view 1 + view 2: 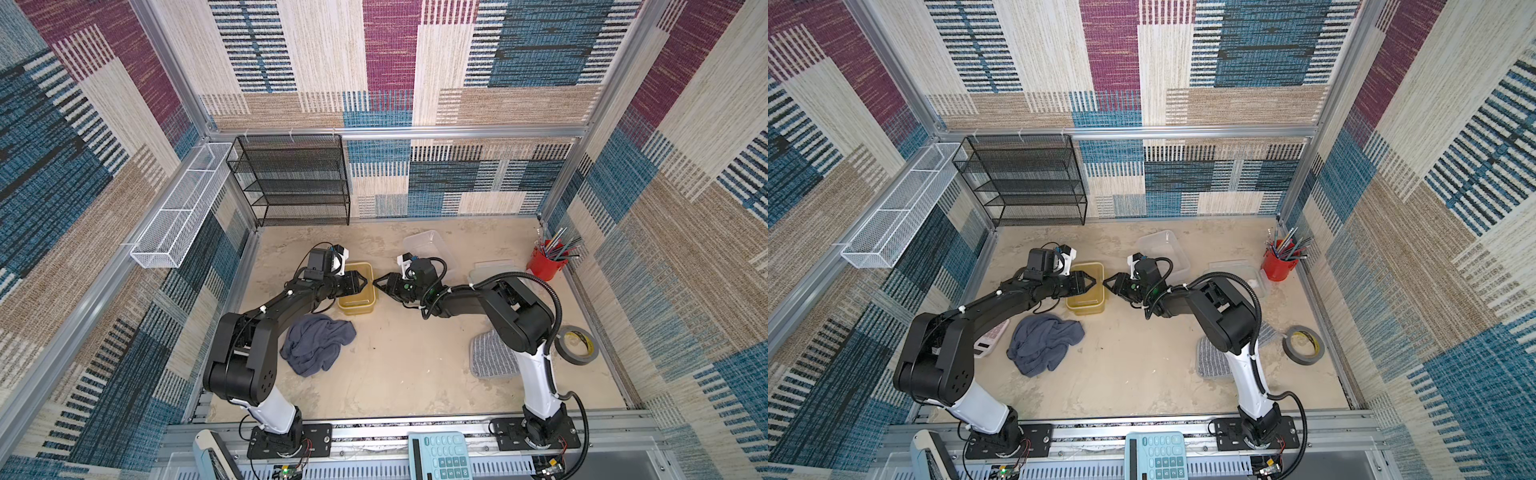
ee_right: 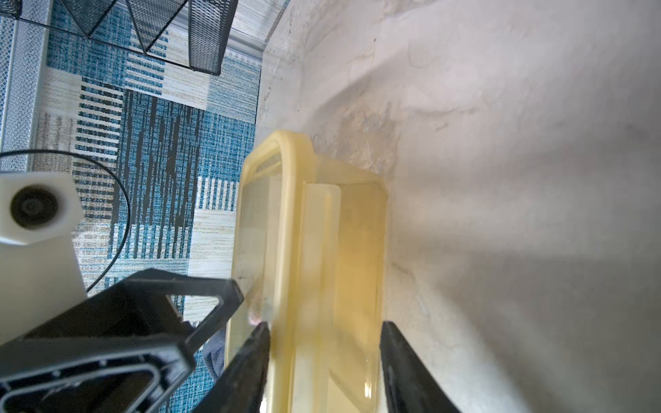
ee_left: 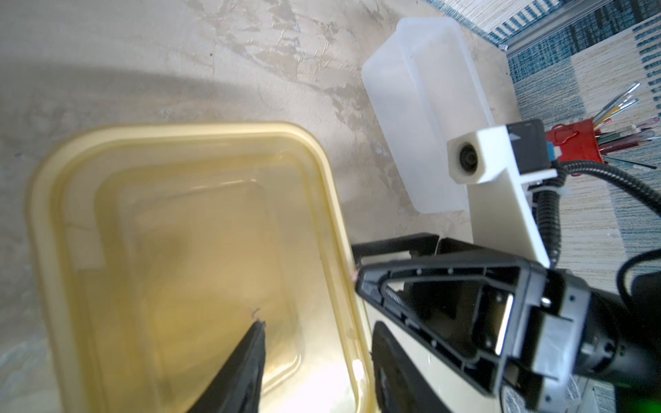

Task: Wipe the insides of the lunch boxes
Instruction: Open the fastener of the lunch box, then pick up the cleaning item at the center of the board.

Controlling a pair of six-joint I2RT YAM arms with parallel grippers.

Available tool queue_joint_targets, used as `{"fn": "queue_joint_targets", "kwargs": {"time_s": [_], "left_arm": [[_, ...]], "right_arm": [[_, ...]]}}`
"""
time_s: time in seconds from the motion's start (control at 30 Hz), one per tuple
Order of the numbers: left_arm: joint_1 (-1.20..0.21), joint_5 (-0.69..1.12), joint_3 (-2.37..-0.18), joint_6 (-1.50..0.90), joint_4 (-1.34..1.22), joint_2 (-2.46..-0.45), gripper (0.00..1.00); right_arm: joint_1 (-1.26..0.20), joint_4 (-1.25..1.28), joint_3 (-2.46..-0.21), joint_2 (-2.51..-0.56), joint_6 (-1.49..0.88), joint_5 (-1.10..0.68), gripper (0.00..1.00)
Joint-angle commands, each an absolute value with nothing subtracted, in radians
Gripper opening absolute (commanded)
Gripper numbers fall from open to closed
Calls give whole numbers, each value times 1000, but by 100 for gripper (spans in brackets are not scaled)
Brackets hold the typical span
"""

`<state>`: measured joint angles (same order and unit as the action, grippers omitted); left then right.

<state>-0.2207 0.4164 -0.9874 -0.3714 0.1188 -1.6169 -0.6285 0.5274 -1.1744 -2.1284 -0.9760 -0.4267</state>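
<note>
Both pincers meet at the amber lunch box (image 3: 196, 232), which stands open on the counter (image 1: 415, 365), and neither has a cloth in it. The left pincer (image 3: 316, 325) is about half open over the box's inside. Its inner finger (image 3: 250, 357) hangs inside the box, well clear of the wall, and the outer one is also over the inside, short of the rim, so it grips nothing. The right pincer (image 2: 325, 323) faces it from the opposite side, jaws also parted, one by the rim and one down near the counter, with the box's side between them. That view is blurred, so I cannot tell whether they press on the plastic.

The clear lunch box (image 1: 428, 245) lies just beyond the right pincer, away from the arm bases, lidless. A clear lid (image 1: 492, 268) lies farther out on that pincer's outer side. A grey towel (image 1: 318, 345) lies crumpled behind the left pincer, beside its forearm, held by nothing.

Judging by that, the wiping looks largely left to do: the towel must be picked up and worked round inside the amber box, then the clear one. Nothing shows whether either inside is already clean.
</note>
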Motion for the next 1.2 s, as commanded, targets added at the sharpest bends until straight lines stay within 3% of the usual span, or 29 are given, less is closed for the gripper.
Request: {"fn": "queue_joint_targets", "kwargs": {"time_s": [0.0,0.17,0.43,0.63,0.87,1.17], "left_arm": [[-219,410,-1015,-357,259,-1578,56],[-219,328,-1041,-339,316,-1507,63],[-213,139,-969,-340,336,-1424,76],[-202,20,-887,-384,339,-1356,80],[-197,-111,-817,-437,376,-1226,89],[-135,-224,-808,-508,414,-1115,99]], "right_arm": [[-629,594,-1177,-2115,-950,-442,59],[-627,602,-1186,-2128,-939,-463,66],[-627,641,-1213,-2176,-943,-530,68],[-623,635,-1194,-2156,-918,-523,68],[-627,476,-1132,-2017,-827,-319,73],[-753,339,-1124,-1886,-645,-68,89]]}}
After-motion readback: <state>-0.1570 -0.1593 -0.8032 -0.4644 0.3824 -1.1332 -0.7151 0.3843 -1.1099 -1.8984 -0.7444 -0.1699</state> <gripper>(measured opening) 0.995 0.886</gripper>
